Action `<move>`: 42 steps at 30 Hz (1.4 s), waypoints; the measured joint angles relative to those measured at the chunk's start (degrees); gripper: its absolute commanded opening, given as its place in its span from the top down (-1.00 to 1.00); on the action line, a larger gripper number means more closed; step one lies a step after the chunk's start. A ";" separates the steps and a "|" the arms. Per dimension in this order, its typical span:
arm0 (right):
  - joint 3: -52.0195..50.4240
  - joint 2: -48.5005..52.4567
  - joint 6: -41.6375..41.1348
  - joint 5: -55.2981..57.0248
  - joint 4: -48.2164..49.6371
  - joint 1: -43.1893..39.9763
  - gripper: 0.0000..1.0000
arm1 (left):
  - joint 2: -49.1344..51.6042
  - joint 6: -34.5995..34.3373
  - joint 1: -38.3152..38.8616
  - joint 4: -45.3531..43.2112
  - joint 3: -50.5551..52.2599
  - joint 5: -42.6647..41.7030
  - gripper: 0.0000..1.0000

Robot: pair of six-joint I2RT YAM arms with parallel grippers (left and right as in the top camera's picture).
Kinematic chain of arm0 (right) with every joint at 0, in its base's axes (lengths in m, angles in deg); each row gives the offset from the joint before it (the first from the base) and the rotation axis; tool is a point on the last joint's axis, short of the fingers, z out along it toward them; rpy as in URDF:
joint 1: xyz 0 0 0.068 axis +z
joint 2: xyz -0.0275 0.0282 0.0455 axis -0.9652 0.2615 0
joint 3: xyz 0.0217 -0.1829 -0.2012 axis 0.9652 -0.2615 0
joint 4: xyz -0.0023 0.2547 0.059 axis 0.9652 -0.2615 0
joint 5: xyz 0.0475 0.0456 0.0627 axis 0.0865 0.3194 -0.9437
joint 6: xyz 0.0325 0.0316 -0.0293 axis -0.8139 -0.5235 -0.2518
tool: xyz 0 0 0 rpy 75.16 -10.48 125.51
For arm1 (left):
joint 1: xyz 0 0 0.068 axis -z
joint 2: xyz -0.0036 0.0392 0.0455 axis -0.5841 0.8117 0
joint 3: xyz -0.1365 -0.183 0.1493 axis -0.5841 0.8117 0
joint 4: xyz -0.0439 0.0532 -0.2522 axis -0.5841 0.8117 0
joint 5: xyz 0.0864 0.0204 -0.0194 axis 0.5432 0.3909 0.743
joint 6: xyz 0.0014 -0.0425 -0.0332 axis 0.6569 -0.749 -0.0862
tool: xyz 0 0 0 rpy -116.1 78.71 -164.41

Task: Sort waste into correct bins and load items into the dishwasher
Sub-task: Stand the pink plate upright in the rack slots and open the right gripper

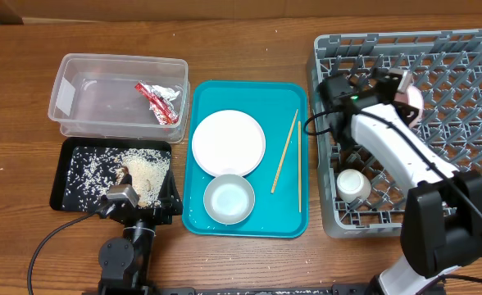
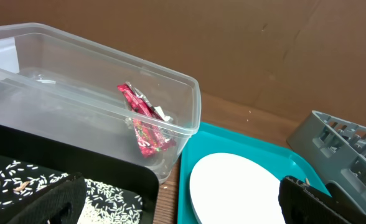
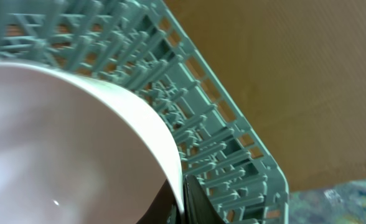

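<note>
My right gripper [image 3: 182, 194] is shut on the rim of the pale pinkish-white plate [image 3: 58, 149] and holds it on edge over the grey dish rack [image 3: 233, 143]. Overhead shows this gripper [image 1: 395, 87] and the plate [image 1: 413, 100] at the rack's [image 1: 479, 49] back middle. A small white cup [image 1: 354, 184] lies in the rack's front left. My left gripper [image 2: 183, 211] is open and empty, well above the near edge of the black tray [image 1: 70, 164], which holds rice [image 1: 147, 172]. The red wrapper [image 1: 159, 102] lies in the clear tub [image 1: 85, 67]. No tissue shows.
A teal tray [image 1: 290, 215] in the middle holds a white round dish [image 1: 229, 141], a white bowl [image 1: 229, 199] and two chopsticks [image 1: 285, 152]. In the left wrist view the tub [image 2: 189, 106], the wrapper [image 2: 142, 127] and the dish [image 2: 233, 186] lie ahead.
</note>
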 measured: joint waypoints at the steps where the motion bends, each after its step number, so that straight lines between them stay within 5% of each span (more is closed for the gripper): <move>1: -0.46 0.00 -0.04 0.11 0.09 0.74 0.92 | 0.00 0.02 0.00 0.02 0.00 0.00 -1.00; 22: -2.08 -0.07 3.17 9.14 2.47 2.51 0.92 | 0.00 0.02 0.00 0.00 0.00 -0.02 -1.00; 42: -2.95 -0.07 8.81 5.60 6.10 2.27 0.92 | 0.00 0.02 0.00 0.00 0.00 -0.02 -1.00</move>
